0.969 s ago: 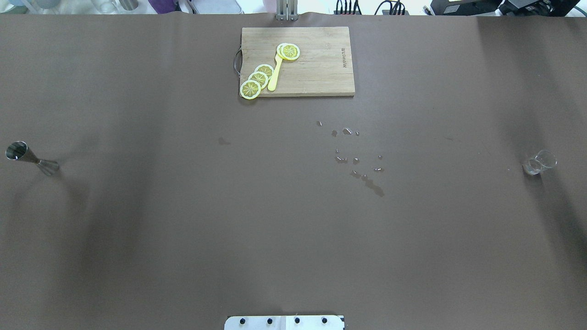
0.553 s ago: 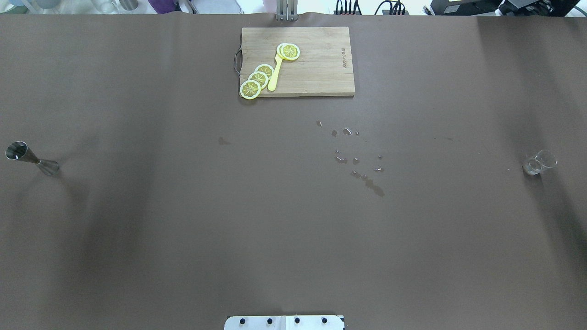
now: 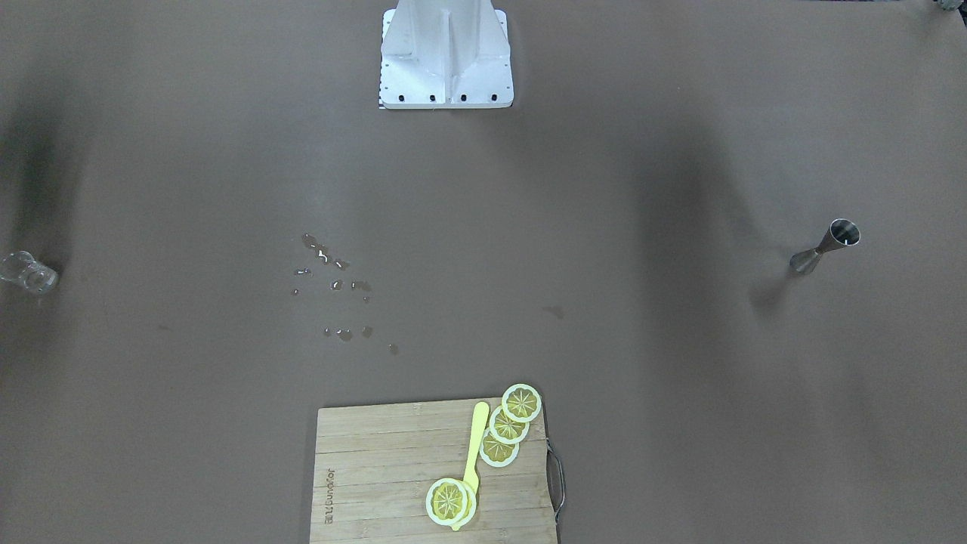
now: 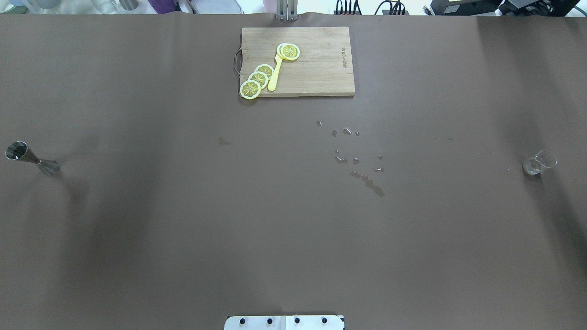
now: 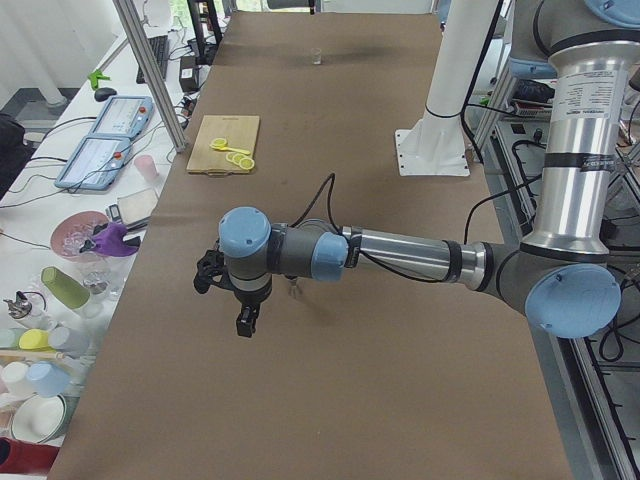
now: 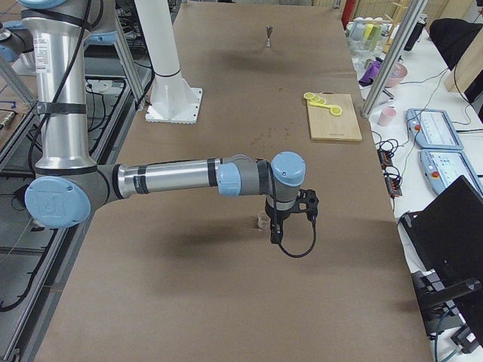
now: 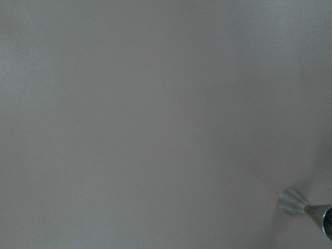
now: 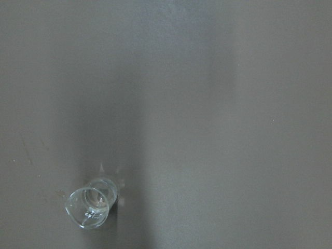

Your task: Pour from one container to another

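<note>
A steel jigger (image 4: 27, 158) stands upright at the table's far left, also seen as the jigger (image 3: 827, 245) and the jigger (image 7: 301, 205) at the wrist view's lower right corner. A small clear glass (image 4: 539, 162) stands at the far right, showing again as the glass (image 3: 26, 273) and the glass (image 8: 91, 202). My left gripper (image 5: 245, 322) hangs above the table just beside the jigger (image 5: 293, 289). My right gripper (image 6: 275, 235) hangs close to the glass (image 6: 263, 220). Both grippers show only in the side views, so I cannot tell whether they are open or shut.
A wooden cutting board (image 4: 316, 78) with lemon slices (image 4: 257, 79) and a yellow utensil (image 4: 275, 73) lies at the far middle. Spilled droplets (image 4: 357, 160) dot the brown table right of centre. The robot's base plate (image 4: 284, 322) sits at the near edge.
The jigger, glass and board have not moved. Only the arms' soft shadows on the table near both ends have drifted slightly.
</note>
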{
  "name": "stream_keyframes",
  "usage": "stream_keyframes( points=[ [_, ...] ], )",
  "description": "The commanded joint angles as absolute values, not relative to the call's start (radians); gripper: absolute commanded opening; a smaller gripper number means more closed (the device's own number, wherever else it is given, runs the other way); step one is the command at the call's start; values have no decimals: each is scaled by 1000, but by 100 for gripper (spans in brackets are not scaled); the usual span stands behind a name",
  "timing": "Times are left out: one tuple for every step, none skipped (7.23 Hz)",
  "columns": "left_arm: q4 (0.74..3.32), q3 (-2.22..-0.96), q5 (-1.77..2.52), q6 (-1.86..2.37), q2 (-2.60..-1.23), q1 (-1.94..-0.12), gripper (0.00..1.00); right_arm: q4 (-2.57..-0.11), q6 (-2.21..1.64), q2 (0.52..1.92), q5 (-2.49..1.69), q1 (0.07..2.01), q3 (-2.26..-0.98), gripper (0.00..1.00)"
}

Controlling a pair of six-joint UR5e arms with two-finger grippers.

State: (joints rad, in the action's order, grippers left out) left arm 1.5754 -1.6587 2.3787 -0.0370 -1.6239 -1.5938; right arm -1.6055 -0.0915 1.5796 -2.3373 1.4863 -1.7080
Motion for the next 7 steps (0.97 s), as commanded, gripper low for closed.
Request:
stream_keyframes(
  points=[
    [1577, -1692, 2379, 62, -1634, -1594, 98, -1434, -81, 1603, -2345, 1464, -1656, 100],
    [1595, -1719, 2378, 130, -1640, -1594, 98, -1369, -55, 1641, -2374, 1462, -1648, 100],
    [1653, -1733, 2375, 199, -1644, -1592, 98, -1321, -13, 1657, -2385, 1457, -1644, 100],
    [1711, -1735, 2370, 256, -1646, -1592, 98, -1307, -3, 1658, -2382, 1435, -1644, 100],
    [1742, -1759, 2365, 335, -1644, -1574, 98, -1305, 20, 1652, -2375, 1405, -1647, 100],
    [1752, -1785, 2364, 378, -1641, -1533, 98, -1305, 72, 1652, -2373, 1391, -1647, 100],
    [1775, -1824, 2324, 462, -1640, -1485, 98, -1307, 142, 1652, -2372, 1375, -1644, 100]
  ],
)
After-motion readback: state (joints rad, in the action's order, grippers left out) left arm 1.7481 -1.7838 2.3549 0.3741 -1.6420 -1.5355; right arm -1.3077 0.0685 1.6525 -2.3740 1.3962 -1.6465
